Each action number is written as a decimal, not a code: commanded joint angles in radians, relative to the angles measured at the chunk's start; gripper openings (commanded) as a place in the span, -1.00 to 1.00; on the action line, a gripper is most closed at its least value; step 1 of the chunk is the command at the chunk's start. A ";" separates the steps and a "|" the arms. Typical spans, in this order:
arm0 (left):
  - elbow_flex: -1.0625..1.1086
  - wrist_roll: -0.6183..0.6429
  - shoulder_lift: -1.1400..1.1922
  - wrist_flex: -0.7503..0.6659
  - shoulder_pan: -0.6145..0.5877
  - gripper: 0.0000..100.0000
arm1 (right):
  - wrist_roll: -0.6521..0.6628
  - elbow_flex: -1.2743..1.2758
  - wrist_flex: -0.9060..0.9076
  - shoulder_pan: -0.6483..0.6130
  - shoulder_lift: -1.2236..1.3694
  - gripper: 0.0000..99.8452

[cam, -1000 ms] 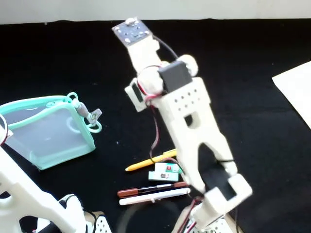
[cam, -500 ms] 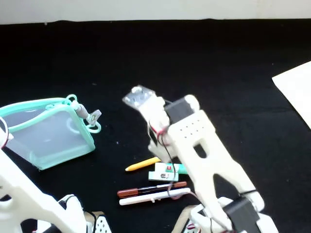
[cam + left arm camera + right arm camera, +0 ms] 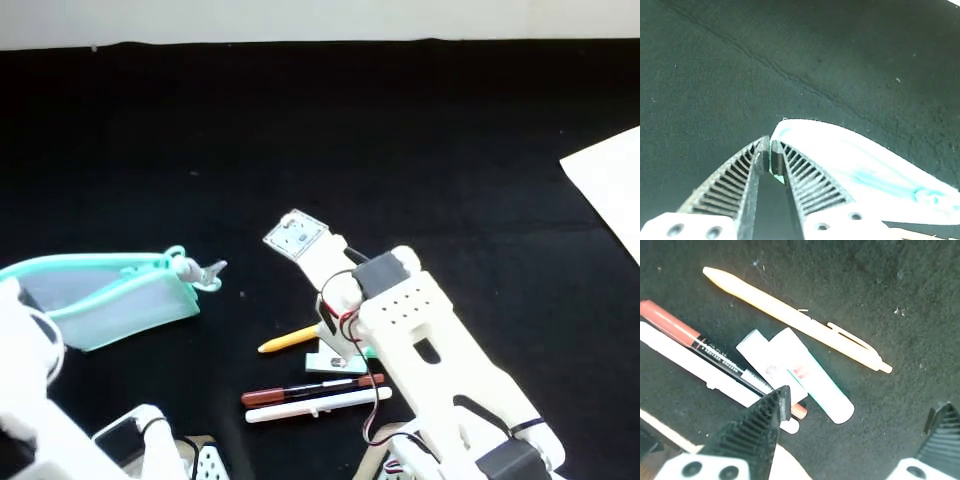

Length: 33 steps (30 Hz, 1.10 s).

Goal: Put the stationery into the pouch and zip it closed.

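Note:
The teal-edged clear pouch point(image 3: 110, 295) lies at the table's left, and my left gripper point(image 3: 771, 152) is shut on the rim of the pouch point(image 3: 865, 172). Right of the pouch lie a yellow pen point(image 3: 290, 338), a brown pen point(image 3: 310, 390), a white pen point(image 3: 315, 405) and a small white and green eraser point(image 3: 335, 362). My right gripper point(image 3: 855, 425) hangs open just above them. Below it are the yellow pen point(image 3: 790, 315), a white eraser point(image 3: 765, 362), a green-and-white stick point(image 3: 815, 385), the brown pen point(image 3: 670, 325) and the white pen point(image 3: 690, 365).
A white sheet point(image 3: 605, 180) lies at the table's right edge. The right arm's body point(image 3: 440, 370) covers the ground to the right of the stationery. Black cloth stretches open behind the pouch and the pens.
The right arm has swung down and toward the front, ending low over the stationery. The pouch has tipped over and now looks flatter, with its zip pull shifted right.

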 commanded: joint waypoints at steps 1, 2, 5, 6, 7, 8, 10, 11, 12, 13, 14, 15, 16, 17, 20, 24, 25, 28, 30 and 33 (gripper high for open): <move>0.088 -0.009 -0.001 0.028 0.027 -0.99 | 0.008 0.002 -0.022 -0.010 -0.025 -0.18; 0.088 -0.009 -0.001 0.026 0.027 -0.99 | 0.009 0.002 -0.022 -0.010 -0.025 -0.18; 0.097 -0.009 -0.001 0.026 0.030 -0.99 | 0.011 0.002 -0.024 -0.010 -0.025 -0.18; 0.097 -0.009 -0.001 0.026 0.030 -0.99 | 0.012 0.004 -0.024 -0.010 -0.025 -0.18; 0.097 -0.009 -0.001 0.026 0.030 -0.99 | 0.018 0.007 -0.031 -0.012 -0.024 -0.18; 0.097 -0.008 -0.002 0.026 0.030 -0.99 | 0.044 0.025 -0.044 -0.012 -0.027 -0.18; 0.097 -0.008 -0.004 0.026 0.030 -0.99 | 0.106 0.071 -0.077 -0.012 -0.030 -0.18; 0.097 -0.008 -0.002 0.026 0.030 -0.99 | 0.124 0.094 -0.104 -0.012 -0.028 -0.18; 0.097 -0.008 -0.002 0.026 0.030 -0.99 | 0.144 0.114 -0.128 -0.012 -0.025 -0.18; 0.097 -0.009 -0.002 0.026 0.030 -0.99 | 0.169 0.133 -0.150 -0.012 -0.025 -0.18; 0.097 -0.009 -0.001 0.026 0.030 -0.99 | 0.196 0.150 -0.165 -0.012 -0.025 -0.18; 0.097 -0.009 -0.001 0.026 0.030 -0.99 | 0.222 0.159 -0.177 -0.012 -0.025 -0.18; 0.097 -0.009 0.001 0.026 0.030 -0.99 | 0.249 0.171 -0.191 -0.012 -0.025 -0.18; 0.097 -0.009 0.001 0.026 0.030 -0.99 | 0.276 0.180 -0.197 -0.013 -0.025 -0.18; 0.097 -0.009 0.001 0.026 0.028 -0.99 | 0.358 0.197 -0.199 -0.018 -0.033 -0.18; 0.097 -0.009 0.001 0.026 0.027 -0.99 | 0.448 0.188 -0.131 -0.054 -0.035 -0.18; 0.097 -0.009 0.001 0.026 0.027 -0.99 | 0.460 0.188 -0.117 -0.079 -0.035 -0.18; 0.097 -0.009 0.001 0.026 0.027 -0.99 | 0.486 0.196 -0.120 -0.151 -0.024 -0.18; 0.097 -0.009 0.001 0.026 0.027 -0.99 | 0.483 0.202 -0.165 -0.168 -0.022 -0.18; 0.097 -0.009 0.001 0.026 0.027 -0.99 | 0.485 0.243 -0.234 -0.173 -0.021 -0.18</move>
